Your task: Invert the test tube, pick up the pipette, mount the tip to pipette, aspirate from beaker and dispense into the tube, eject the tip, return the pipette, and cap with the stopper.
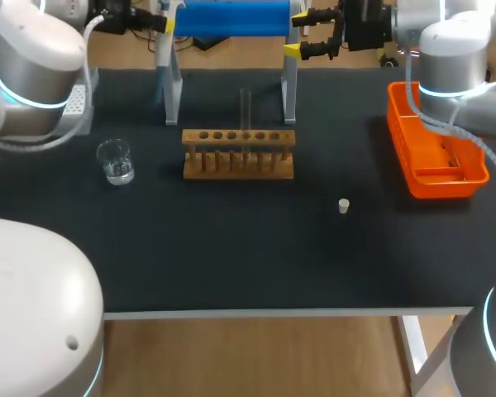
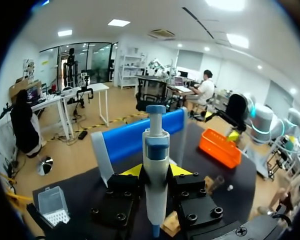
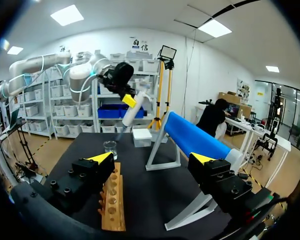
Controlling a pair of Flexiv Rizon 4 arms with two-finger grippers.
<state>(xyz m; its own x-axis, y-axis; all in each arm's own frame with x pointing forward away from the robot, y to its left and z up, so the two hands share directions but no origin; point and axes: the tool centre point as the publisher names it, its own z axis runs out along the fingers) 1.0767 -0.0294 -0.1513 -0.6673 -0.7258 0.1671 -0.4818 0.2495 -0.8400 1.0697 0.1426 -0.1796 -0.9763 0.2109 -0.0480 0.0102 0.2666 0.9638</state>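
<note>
My left gripper sits at the upper left of the head view, above the table's far edge. It is clamped on the pipette. In the left wrist view both fingers press the pipette's white body from either side, and its blue-capped head stands up ahead of them. The right wrist view shows the pipette hanging tilted in that gripper, over the far end of the table.

My right gripper is at the upper middle right of the head view. Its yellow-tipped fingers stand well apart with nothing between them, close beside the blue-barred stand.

The test tube stands upright in the wooden rack at the centre of the head view. The beaker is to the left of the rack, well apart from it. The small white stopper lies alone, lower right of the rack. The tip box sits at the left edge, and the orange basket at the right edge under my right arm.
</note>
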